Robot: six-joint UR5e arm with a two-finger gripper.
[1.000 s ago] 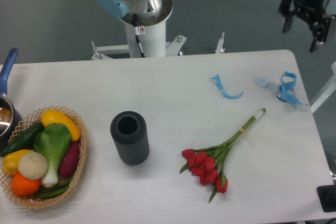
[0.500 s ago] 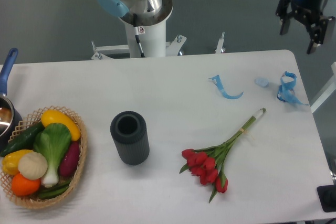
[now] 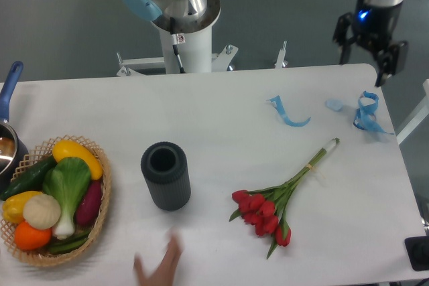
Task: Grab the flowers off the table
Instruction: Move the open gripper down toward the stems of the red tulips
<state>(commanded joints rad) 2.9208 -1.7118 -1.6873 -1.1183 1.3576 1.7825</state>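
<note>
Ideally, with the dark cylinder left untouched, the flowers, lying flat on the table right of centre, would be approached along their stems by the gripper, held high with jaws apart.

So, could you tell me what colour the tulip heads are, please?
Red, on the flowers with green stems, in the fixed camera view.

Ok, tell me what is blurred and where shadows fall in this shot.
Fixed camera view: the hand at the bottom edge and the gripper are motion-blurred; the flowers and dark cylinder are sharp. Lighting is soft and even, with only faint shadows under the cylinder and flowers on the table, and no strong glare.
</note>
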